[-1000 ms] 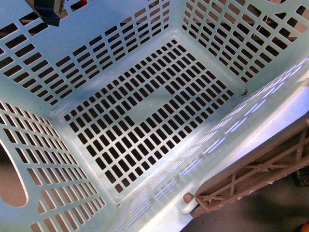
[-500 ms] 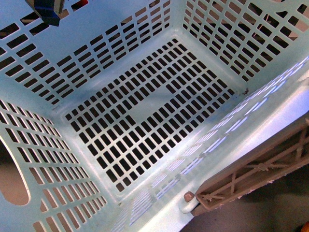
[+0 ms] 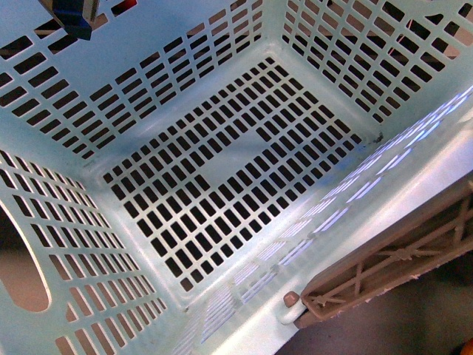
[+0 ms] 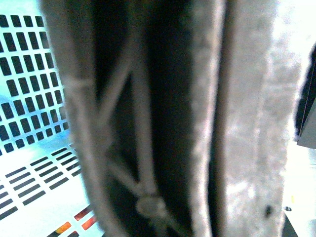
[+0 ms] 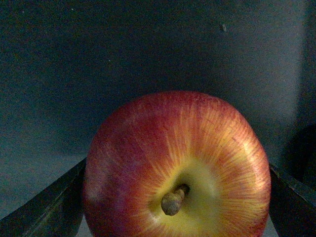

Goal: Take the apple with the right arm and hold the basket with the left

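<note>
We see the apple (image 5: 177, 168) filling the right wrist view, stem dimple and yellow patch facing the camera, red streaked skin all around. It sits between the 2 dark fingers (image 5: 44, 207) of the right claw (image 5: 170, 205), which press against its flanks on both sides, so we judge the claw closed on the fruit. The backdrop there is dim and plain; we cannot tell from it how near the apple is to anything else.

The basket (image 3: 414, 185) takes up nearly the whole front view, and its slotted floor holds nothing. Its brownish ribbed swing handle (image 3: 399, 259) lies folded outward along the near-right rim. In the left wrist view a ribbed handle is pressed up to the lens, blurred, with slotted aqua wall beside it. The left claw itself does not show there, so we cannot tell whether it grips anything. A blue-and-grey part (image 3: 70, 18) at the far-left corner is too cropped to name.

We judge the apple firm, fairly heavy and waxy-slick, so a hold across its widest girth suits it best. The basket looks light but flexible; the stiff rim or handle is the place to steady it.
</note>
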Available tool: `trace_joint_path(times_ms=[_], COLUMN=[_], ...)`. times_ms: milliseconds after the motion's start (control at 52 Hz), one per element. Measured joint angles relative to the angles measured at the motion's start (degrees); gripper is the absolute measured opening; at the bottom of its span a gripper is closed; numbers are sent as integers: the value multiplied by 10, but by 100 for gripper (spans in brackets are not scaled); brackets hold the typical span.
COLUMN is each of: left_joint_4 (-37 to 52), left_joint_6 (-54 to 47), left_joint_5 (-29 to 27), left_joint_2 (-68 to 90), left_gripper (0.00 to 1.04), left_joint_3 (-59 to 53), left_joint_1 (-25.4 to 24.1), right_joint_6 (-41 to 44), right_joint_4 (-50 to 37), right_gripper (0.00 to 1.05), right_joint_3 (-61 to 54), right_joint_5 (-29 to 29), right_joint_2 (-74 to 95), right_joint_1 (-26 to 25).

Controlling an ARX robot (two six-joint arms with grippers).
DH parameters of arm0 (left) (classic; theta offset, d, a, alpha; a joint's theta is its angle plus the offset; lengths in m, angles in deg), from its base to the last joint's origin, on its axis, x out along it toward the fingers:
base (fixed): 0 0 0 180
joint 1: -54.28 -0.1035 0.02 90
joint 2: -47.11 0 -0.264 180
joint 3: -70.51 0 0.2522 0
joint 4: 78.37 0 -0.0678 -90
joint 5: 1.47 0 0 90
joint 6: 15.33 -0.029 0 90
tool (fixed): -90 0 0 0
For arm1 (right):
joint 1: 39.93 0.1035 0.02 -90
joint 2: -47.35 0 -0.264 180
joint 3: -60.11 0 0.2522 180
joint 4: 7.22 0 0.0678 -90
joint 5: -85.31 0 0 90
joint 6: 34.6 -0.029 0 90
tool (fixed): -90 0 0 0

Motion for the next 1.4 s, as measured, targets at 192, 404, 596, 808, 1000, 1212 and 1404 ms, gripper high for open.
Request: trace_joint_path(times_ms=[192,404,596,808,1000,1212,1404], left_joint_4=[0,0,0,0,0,0,0], left_joint_6=[0,0,0,0,0,0,0], left_joint_5=[0,0,0,0,0,0,0], left_joint_2=[0,0,0,0,0,0,0], left_gripper=[15,15,15,15,15,15,15], left_joint_3=[0,0,0,0,0,0,0], left_joint_1=[0,0,0,0,0,0,0], right_joint_6=[-9,-7,17,21,-25,-94,-129], right_joint_4=[2,2,19,85,165,205,208], right_gripper=[81,80,80,80,80,80,80], right_joint_3=[-3,-49,-99,-124,-121,-91,-68], right_joint_5=[2,-17,-57,-96,-120,-91,-27], right_joint_2=[2,-49,-189,-391,-600,-725,-735], right_joint_1=[3,-16,-46,-80,-77,13,173])
